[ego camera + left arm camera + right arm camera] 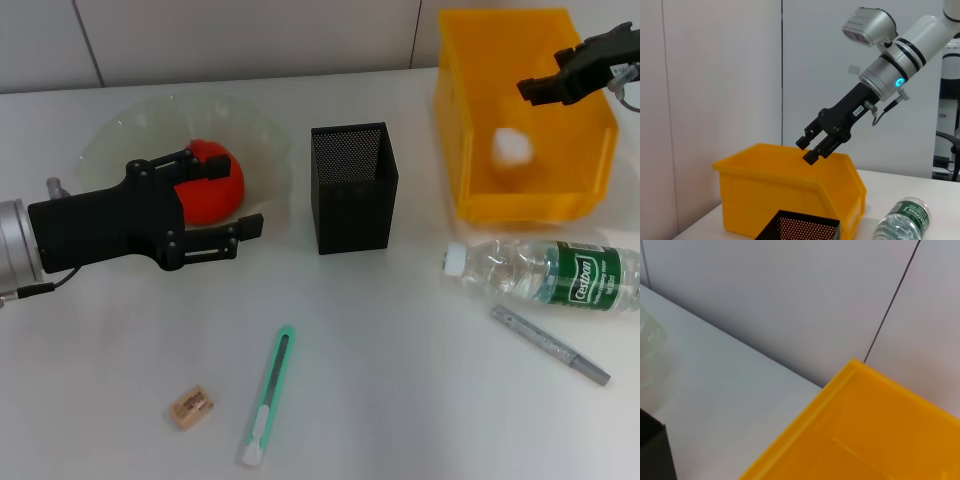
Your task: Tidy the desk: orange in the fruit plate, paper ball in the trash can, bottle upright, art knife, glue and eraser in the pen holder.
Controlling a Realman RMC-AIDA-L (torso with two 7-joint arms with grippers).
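The crumpled white paper ball is seen dropping into the yellow plastic bin, below the right gripper, which is held above the bin's far rim with its black fingers apart and nothing between them. The round red-orange orange is found in the translucent, wavy-edged fruit plate, partly hidden by the left gripper, whose black fingers are spread wide, one over the fruit and one just beside it; contact cannot be judged.

The square black mesh pen holder is placed upright between plate and bin. The clear plastic bottle with a green label is laid on its side just in front of the bin, its far end cut off by the picture edge. A slim grey glue stick is seen near it. The green art knife and the small tan eraser are laid on the white desk, well apart from the holder.
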